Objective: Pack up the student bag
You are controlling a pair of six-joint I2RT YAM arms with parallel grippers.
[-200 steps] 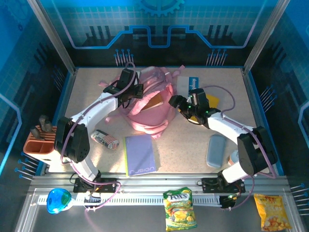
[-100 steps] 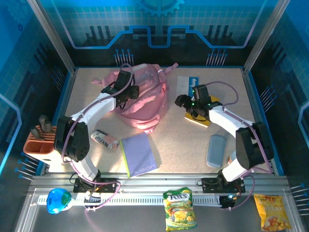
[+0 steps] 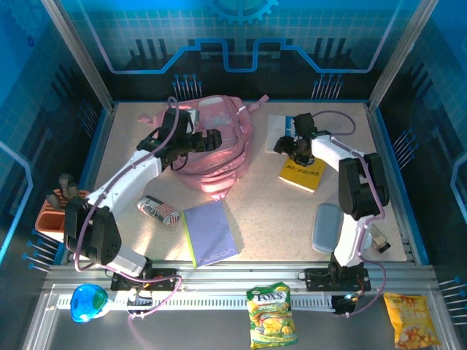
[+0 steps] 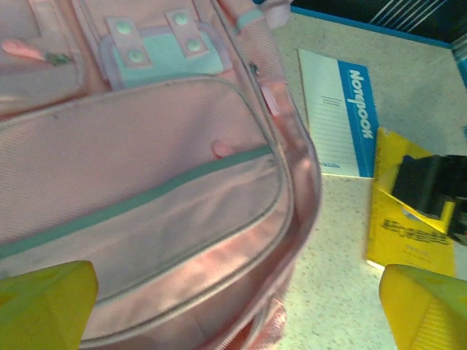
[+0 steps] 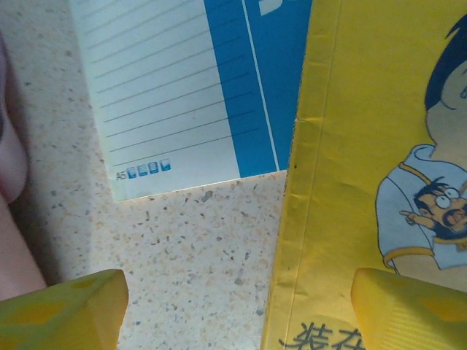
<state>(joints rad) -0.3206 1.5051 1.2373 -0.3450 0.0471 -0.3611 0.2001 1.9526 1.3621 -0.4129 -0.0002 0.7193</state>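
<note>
The left gripper (image 4: 233, 306) hangs right over the bag (image 4: 146, 182). Its yellow fingers stand wide apart and hold nothing. The right gripper (image 5: 233, 306) is just to the right of the bag, low over the table (image 5: 211, 240). It is wide open too, and its fingers are empty. One finger is above the yellow book (image 5: 350, 182) and the other is above bare table.

The bag lies flat at the back of the table, in the middle.

What could go wrong? I think the bag is the hard part. It is soft and floppy, so it may sag shut or slide when something is pushed in. The main zip is undone, but the flap has fallen back over the opening, so a book may have no clear way in yet. The yellow book is thin and flat on the table, so the fingers may only shove it and not get under it. Its cover looks smooth and may slip out. It touches the blue notebook (image 5: 182, 95), which lies between it and the bag, so that one may get dragged along.

The bag is pink cloth with grey zips and round pockets. The notebook has white lined paper. The table is pale, speckled and hard.
</note>
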